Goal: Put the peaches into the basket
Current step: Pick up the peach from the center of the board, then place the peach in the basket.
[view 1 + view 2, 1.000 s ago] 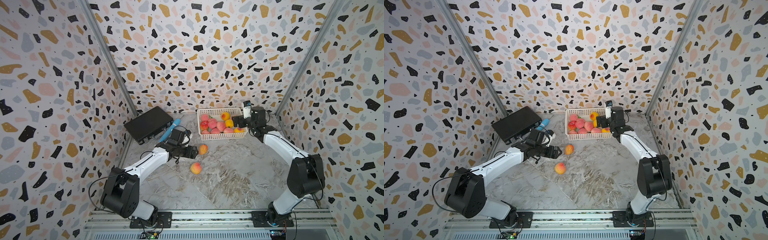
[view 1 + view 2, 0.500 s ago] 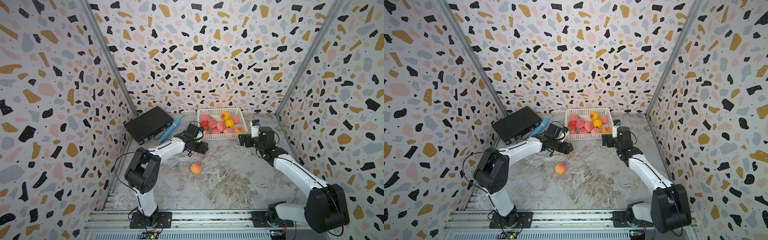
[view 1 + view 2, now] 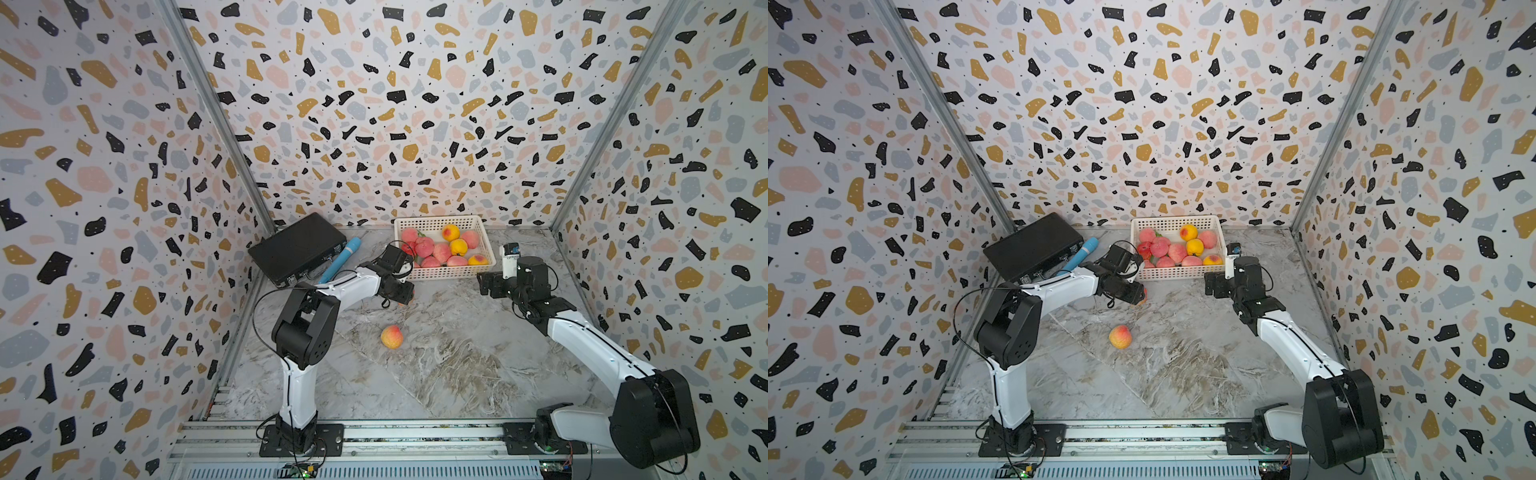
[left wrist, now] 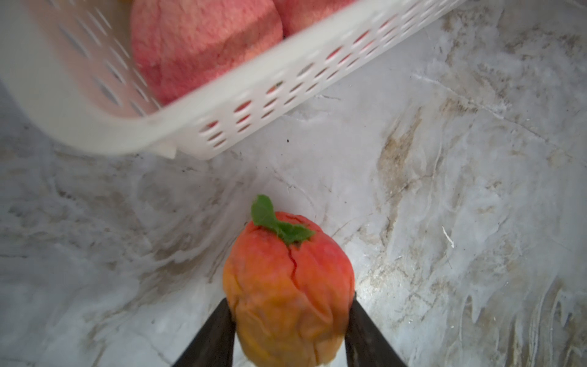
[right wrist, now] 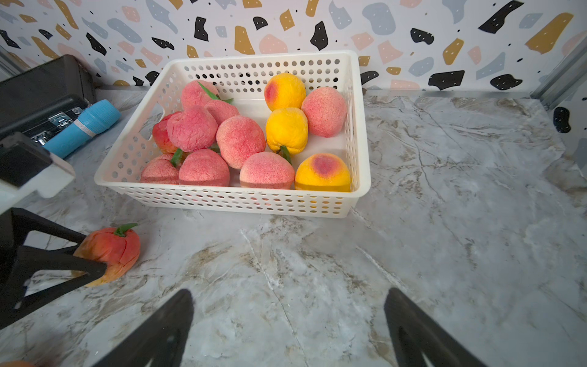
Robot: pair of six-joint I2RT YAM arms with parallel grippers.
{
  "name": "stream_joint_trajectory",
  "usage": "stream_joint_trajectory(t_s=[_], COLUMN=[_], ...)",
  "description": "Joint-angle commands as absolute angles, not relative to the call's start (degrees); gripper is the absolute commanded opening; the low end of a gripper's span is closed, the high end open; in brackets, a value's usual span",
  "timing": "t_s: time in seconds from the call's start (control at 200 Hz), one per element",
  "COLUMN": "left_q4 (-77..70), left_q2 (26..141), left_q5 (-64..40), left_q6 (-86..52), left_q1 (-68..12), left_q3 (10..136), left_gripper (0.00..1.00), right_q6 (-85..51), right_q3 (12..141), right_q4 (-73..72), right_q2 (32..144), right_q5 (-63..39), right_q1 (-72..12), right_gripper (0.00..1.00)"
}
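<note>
Here's the orange-red peach [image 4: 286, 270], leaf up, pinched between the fingers of the left gripper [image 4: 289, 317]. They're clamped on its lower half, and the skin is wrinkling under the squeeze. It sits just in front of the basket [image 5: 241, 200], off the front corner nearest the black case [image 3: 297, 249]. I can't tell whether it has left the table.

The grip is the worry. It's a soft fruit held low and squashed, so a quick swing could squirt it out of the fingers and send it rolling.

Next comes the wall. If the lift is too shallow, the fruit or a fingertip may catch the perforated rim and shove the basket back.

Inside, the pink peaches [image 5: 239, 141] are heaped on that same side. One dropped on the heap could bounce back out; the barer floor lies toward the far side.

The right gripper [image 5: 287, 305] has its jaws wide apart and empty, and it faces the basket's front. If both arms go in together they may clash.

The loose peach [image 3: 391, 336] waits well out from the basket.
</note>
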State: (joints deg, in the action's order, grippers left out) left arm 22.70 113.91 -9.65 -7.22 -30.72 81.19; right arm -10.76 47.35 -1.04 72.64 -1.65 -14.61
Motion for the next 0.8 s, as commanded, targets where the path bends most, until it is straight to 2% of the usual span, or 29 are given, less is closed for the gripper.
stream_joint_trajectory(t_s=[0.0,0.38,0.556,0.796], left_q4=[23.5,27.9,34.0,36.0], left_q2=[114.6,106.9,109.9,120.8], left_q5=[-9.6,-13.5,-12.8,-13.4], left_q6=[-6.4,-2.6,1.5,4.2], left_q1=[-31.1,-31.6,-31.2,-29.8], left_q3=[83.5,87.9,100.4,120.2], left_gripper=[0.47,0.45,0.45,0.47], right_q6=[-11.0,-13.3,-15.4,-17.9], right_q3=[47.6,48.6,49.7,50.5], right_q4=[-0.4,0.5,1.9,5.4], right_q2=[70.3,68.8,69.3,68.7], right_q5=[-1.2,-2.4,-2.2,-3.3], right_q1=[-14.5,-14.5,-14.6,-14.6], right_gripper=[0.96,0.96,0.95,0.95])
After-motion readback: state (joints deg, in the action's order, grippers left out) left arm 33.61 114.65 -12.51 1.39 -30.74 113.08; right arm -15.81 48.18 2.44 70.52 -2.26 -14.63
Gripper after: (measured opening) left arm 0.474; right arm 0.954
